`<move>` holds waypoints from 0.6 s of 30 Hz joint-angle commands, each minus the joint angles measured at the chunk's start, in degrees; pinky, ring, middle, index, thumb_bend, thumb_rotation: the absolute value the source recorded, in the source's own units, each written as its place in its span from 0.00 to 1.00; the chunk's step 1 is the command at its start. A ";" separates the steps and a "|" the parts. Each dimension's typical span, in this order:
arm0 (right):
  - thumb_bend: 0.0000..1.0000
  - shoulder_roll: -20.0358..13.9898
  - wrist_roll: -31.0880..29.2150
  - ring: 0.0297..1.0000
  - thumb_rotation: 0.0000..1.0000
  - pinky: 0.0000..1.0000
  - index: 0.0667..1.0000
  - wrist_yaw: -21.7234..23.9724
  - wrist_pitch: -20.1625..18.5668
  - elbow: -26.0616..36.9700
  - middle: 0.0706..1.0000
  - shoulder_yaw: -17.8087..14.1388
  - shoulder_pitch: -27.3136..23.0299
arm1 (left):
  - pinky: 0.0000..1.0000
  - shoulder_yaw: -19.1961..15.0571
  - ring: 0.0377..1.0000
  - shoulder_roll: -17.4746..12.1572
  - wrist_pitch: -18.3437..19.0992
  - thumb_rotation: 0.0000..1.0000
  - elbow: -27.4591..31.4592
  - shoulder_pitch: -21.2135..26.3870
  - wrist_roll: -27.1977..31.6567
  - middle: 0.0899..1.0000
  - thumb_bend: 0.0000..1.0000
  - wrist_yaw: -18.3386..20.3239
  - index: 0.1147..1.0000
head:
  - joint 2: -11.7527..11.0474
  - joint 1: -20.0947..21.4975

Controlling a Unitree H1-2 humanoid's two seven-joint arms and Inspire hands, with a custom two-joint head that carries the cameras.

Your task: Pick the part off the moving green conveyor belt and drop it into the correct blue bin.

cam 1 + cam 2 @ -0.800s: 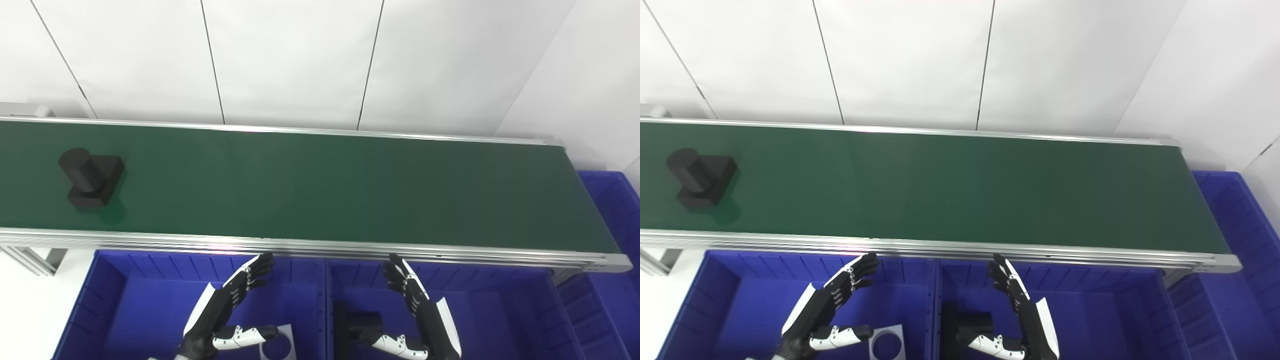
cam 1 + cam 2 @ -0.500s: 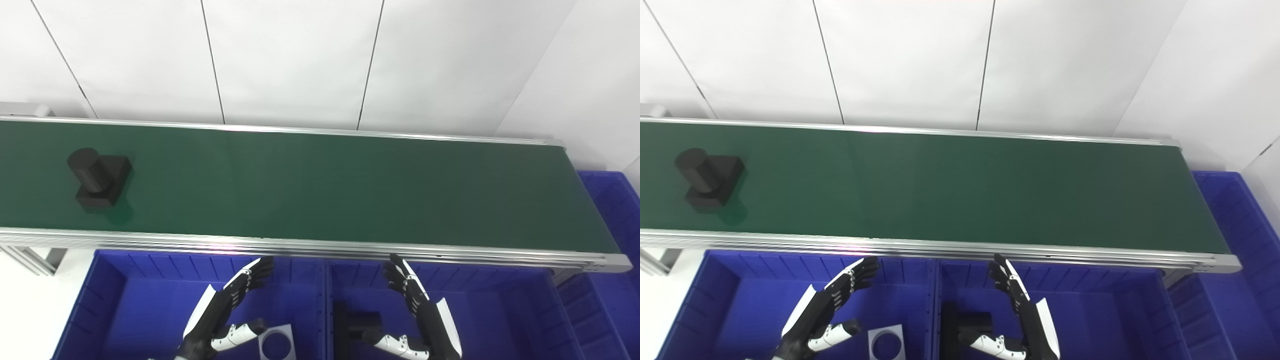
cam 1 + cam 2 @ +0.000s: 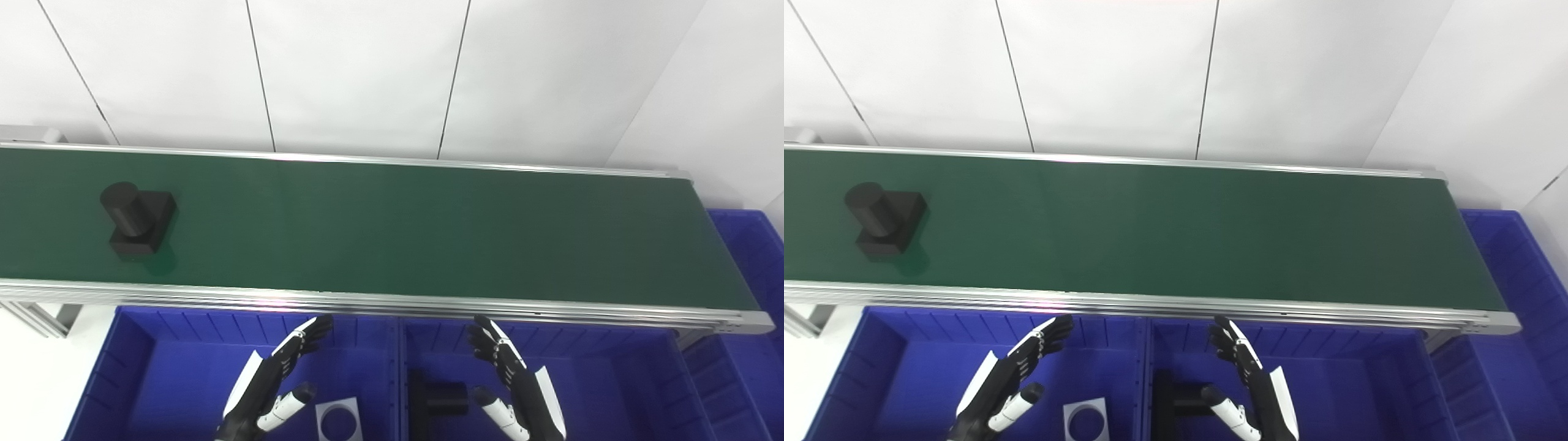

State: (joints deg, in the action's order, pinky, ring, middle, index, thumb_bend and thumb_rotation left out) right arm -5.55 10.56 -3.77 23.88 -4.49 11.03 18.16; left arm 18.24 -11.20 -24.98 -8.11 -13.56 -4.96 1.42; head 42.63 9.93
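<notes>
Black part (image 3: 138,217), a cylinder standing on a square block, sits on green conveyor belt (image 3: 392,229) near its left end, closer to front rail. Nothing touching it. Below belt: left blue bin (image 3: 153,367) w/ a grey square plate w/ round hole (image 3: 335,421); right blue bin (image 3: 612,380) w/ another black part (image 3: 438,398). Left hand (image 3: 278,383) hovers over left bin, fingers spread apart, empty. Right hand (image 3: 511,383) over right bin, fingers apart too, empty. Third blue bin (image 3: 756,257) at belt's right end.
</notes>
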 commanded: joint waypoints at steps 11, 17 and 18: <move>0.75 -0.86 -1.51 0.83 0.83 0.81 0.89 -0.14 3.00 -0.01 0.85 0.05 0.01 | 0.83 1.72 0.86 0.21 -1.95 0.79 -0.84 1.09 0.26 0.86 0.77 -1.57 0.83 | -3.66 -8.69; 0.74 -2.50 -3.28 0.84 0.83 0.83 0.90 0.47 3.01 -0.09 0.85 -0.20 0.47 | 0.85 4.06 0.88 0.51 -1.95 0.77 -3.27 1.70 0.06 0.87 0.83 -2.88 0.85 | -6.93 -15.78; 0.72 -2.85 -3.70 0.84 0.82 0.83 0.90 0.59 3.03 -0.20 0.85 -0.07 0.33 | 0.85 4.30 0.88 0.62 -1.95 0.75 -3.51 1.75 0.17 0.88 0.84 -2.98 0.85 | -7.82 -16.83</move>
State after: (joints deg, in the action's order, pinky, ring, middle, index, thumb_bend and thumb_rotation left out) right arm -7.91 7.77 -3.33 23.88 -5.86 11.05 18.69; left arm 22.30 -11.00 -24.98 -12.32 -12.81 -4.55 -0.89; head 34.91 -6.84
